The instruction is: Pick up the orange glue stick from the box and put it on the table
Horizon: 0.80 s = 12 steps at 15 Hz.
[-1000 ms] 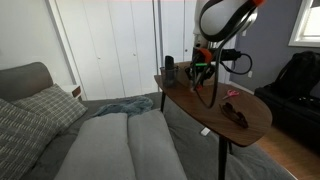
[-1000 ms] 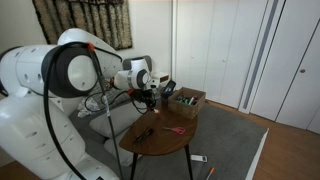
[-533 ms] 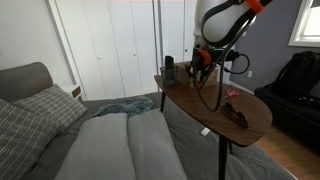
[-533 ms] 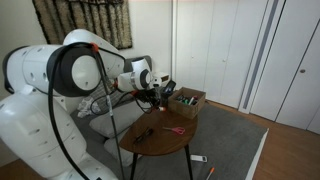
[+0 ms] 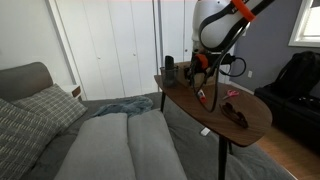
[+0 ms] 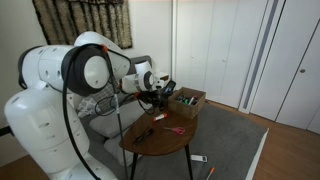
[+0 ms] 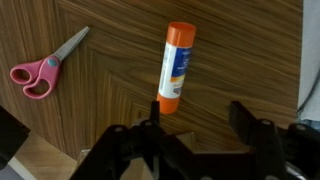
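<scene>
At the left of the wrist view, scissors (image 7: 42,68): pink-handled, lying flat on the table (image 7: 100,110), well apart from the work point.
Orange glue stick (image 7: 175,65): out of the box and apparently lying on the wood at centre. Its cap points far and its near end is just beside the finger on the left of the wrist view. It does not touch that finger.
Gripper (image 7: 200,118): jaws spread wide with nothing between them. The stick sits below the gap, close to the left finger.
Step in hand: judged to be release and retreat.
Method: raise the wrist straight up with no sideways drift, so the finger does not nudge the stick. A round body is likely to roll.
Risk: the table edge shows at the right, and a rolling stick could reach it.
Box (image 6: 187,99): at the far right end of the table, right beside the gripper.
</scene>
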Motion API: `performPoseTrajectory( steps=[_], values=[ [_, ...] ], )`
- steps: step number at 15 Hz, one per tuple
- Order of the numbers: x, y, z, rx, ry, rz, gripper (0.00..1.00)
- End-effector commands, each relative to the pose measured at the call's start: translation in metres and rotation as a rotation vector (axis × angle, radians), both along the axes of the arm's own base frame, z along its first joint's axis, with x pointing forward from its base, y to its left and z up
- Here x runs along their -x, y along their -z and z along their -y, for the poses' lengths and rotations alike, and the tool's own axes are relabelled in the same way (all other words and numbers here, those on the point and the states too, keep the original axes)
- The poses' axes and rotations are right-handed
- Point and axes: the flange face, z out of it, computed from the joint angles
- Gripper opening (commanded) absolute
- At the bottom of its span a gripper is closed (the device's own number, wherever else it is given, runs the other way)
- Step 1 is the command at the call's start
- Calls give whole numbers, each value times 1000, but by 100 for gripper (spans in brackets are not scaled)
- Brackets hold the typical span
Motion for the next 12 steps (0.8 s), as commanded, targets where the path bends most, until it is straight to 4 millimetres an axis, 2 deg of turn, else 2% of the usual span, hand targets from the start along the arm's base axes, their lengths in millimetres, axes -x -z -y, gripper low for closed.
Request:
performPoseTrajectory(
  steps=[1,4,5,12],
  values=[
    [-8,-9,-5,-31,2,4,99],
    [-8,-22,-13,-82,-30,10,100],
    [-6,-12,-7,-47,-14,6,100],
    [-8,-18,-11,-66,-25,11,100]
  ],
)
